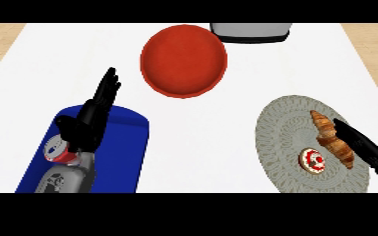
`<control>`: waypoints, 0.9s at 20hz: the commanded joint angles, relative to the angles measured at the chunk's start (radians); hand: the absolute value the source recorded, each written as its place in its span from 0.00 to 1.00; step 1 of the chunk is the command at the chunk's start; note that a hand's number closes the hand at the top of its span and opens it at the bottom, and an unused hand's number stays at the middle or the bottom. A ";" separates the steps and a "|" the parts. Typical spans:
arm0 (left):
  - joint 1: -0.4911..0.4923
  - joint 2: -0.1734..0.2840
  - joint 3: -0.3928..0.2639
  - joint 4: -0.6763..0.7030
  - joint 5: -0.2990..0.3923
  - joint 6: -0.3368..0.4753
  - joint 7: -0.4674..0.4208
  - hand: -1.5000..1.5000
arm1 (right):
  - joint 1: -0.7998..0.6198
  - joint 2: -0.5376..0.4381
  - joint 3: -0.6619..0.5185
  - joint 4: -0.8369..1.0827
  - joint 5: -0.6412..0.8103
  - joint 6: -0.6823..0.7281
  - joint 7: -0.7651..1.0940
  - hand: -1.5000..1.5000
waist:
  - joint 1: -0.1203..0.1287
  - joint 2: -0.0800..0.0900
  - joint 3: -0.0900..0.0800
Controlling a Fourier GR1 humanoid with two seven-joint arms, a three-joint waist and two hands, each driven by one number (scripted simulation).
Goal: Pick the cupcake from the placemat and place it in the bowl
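Two robot hands, left robot hand (94, 111) open, empty, right robot hand (359, 142) fingers straight beside croissant (313, 160), no readable writing.

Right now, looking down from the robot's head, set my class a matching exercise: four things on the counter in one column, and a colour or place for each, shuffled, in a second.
Column one:
1. bowl
2. cupcake
3. croissant
4. left hand

Column two:
A. over the blue mat, fingers straight
B. red, near the far middle of the counter
C. long and brown, on the placemat beside the right hand
D. small and round, white with red on top, on the grey placemat

Pairs: 1-B, 2-D, 3-C, 4-A
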 commanded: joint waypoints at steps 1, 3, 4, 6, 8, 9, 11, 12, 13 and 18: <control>-0.005 -0.052 -0.011 0.009 -0.047 0.022 -0.007 0.50 | 0.013 0.042 -0.027 0.019 0.010 0.042 -0.005 0.00 | -0.001 0.000 0.000; -0.002 -0.006 0.033 -0.065 -0.003 -0.031 0.071 0.50 | -0.012 0.047 -0.038 0.081 0.041 0.052 -0.038 0.00 | 0.001 0.000 0.000; 0.035 -0.027 0.006 -0.069 -0.027 -0.019 0.027 0.50 | 0.012 0.091 0.005 0.090 0.126 0.018 -0.100 0.00 | 0.001 0.000 0.000; 0.005 -0.018 0.014 -0.080 -0.048 -0.019 0.097 0.50 | -0.041 0.057 -0.049 0.154 0.096 0.054 -0.125 0.00 | 0.001 0.000 0.000; -0.013 -0.032 0.055 -0.027 -0.023 -0.036 0.045 0.50 | -0.035 0.106 -0.002 0.173 0.150 0.038 -0.141 0.00 | 0.000 0.000 0.000; 0.057 -0.045 0.018 -0.025 -0.049 -0.036 -0.010 0.50 | -0.069 0.107 0.001 0.237 0.195 0.012 -0.176 0.00 | 0.003 0.000 0.000; -0.042 -0.047 0.049 0.038 -0.042 -0.041 0.006 0.50 | -0.075 0.098 -0.002 0.280 0.277 -0.033 -0.245 0.00 | 0.000 0.001 0.000; 0.015 -0.015 0.042 -0.077 -0.034 -0.057 0.059 0.50 | -0.043 0.135 0.036 0.201 0.310 -0.077 -0.177 0.00 | 0.003 -0.001 0.000; 0.030 -0.038 0.046 -0.009 -0.028 -0.062 -0.013 0.50 | -0.059 0.142 0.044 0.189 0.333 -0.101 -0.149 0.00 | 0.002 0.000 0.000; 0.004 -0.061 0.050 -0.008 -0.057 -0.036 0.011 0.50 | -0.129 0.106 0.046 0.332 0.424 -0.106 -0.188 0.00 | 0.004 0.001 0.000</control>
